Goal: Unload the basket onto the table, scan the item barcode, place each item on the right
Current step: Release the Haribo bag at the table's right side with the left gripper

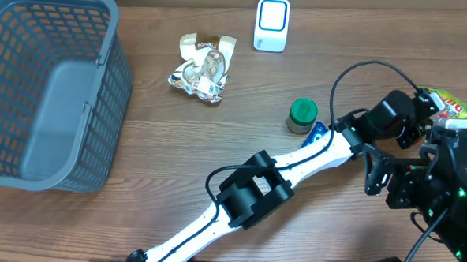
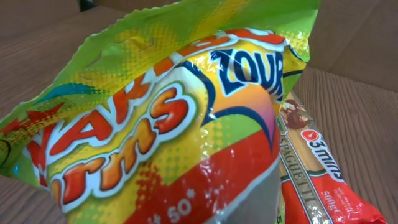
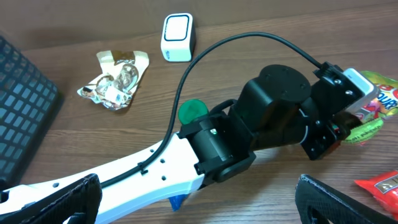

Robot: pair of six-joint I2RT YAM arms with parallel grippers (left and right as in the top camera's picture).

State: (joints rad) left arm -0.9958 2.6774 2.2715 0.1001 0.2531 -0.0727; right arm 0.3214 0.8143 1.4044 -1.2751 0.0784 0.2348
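A green, yellow and red candy bag [image 2: 155,124] fills the left wrist view, tilted close before the camera. My left gripper [image 1: 428,116] reaches to the table's right edge and is shut on the bag's [image 1: 453,102] rim; from the right wrist it [image 3: 341,132] pinches the green edge [image 3: 367,127]. Its fingers do not show in its own view. The white barcode scanner [image 1: 271,24] stands upright at the back centre, far from the bag. My right gripper [image 3: 199,202] stands open just in front of the left arm, with nothing between its fingers.
A red spaghetti pack [image 2: 311,180] lies beside the candy bag. A green-lidded jar [image 1: 303,116] and a blue item [image 1: 318,135] sit by the left arm. A crumpled wrapper [image 1: 203,69] lies left of the scanner. A grey basket [image 1: 46,83] takes up the left side.
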